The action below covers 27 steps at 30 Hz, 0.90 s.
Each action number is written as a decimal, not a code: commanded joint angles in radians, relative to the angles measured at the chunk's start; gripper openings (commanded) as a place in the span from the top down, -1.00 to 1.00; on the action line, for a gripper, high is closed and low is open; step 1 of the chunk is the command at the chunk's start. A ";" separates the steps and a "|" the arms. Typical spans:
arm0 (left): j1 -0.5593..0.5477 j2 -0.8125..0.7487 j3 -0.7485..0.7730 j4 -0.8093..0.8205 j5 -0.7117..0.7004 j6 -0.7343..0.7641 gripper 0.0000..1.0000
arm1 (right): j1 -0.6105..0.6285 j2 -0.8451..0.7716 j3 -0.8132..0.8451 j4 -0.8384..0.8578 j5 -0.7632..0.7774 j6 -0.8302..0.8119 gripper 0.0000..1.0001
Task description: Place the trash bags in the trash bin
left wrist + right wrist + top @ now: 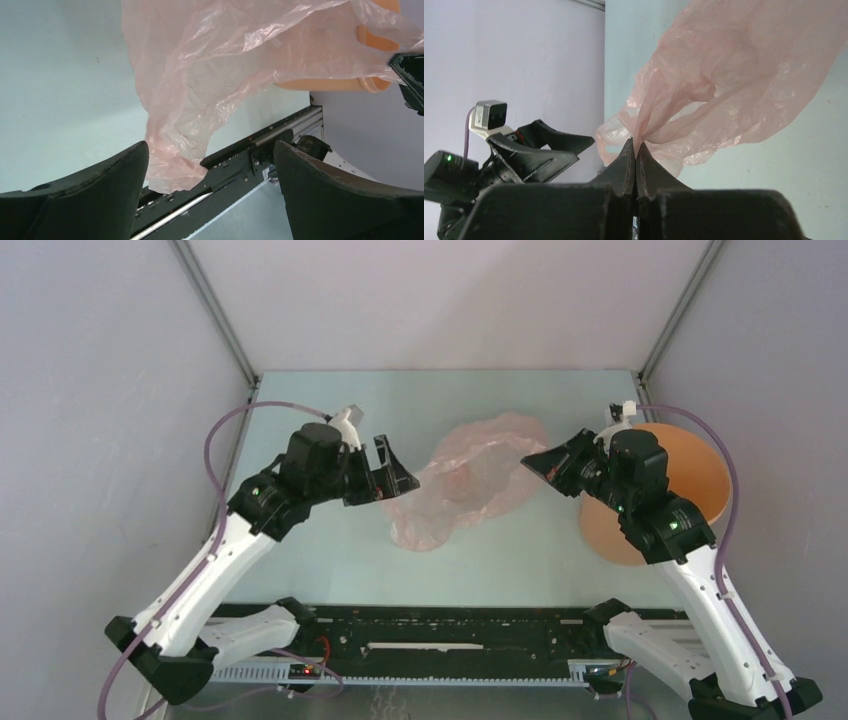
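The right hand (634,146) is clenching the trash bag (468,488) at its 2 o'clock edge; the left hand (386,470) is hovering released, just beside its 9 o'clock edge.

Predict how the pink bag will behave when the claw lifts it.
Probably floppy: the bag drapes in folds from the right claw pinching one bunched corner. Likely very light, being thin, see-through film. Its gloss suggests it could slip.

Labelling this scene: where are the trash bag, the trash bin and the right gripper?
trash bag (470,485), top view, crumpled middle.
trash bin (695,470), top view, inside surface.
right gripper (635,147), right wrist view, where jaws meet.
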<state>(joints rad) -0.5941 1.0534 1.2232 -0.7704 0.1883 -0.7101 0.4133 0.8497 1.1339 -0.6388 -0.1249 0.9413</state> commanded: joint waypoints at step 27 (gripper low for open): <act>-0.217 -0.233 -0.501 0.327 -0.106 -0.475 -1.00 | -0.008 0.008 -0.032 0.089 -0.002 0.043 1.00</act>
<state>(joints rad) -0.8028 0.8024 0.8143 -0.6479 -0.0204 -1.1061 0.4122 0.8585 1.1061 -0.5903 -0.1295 0.9600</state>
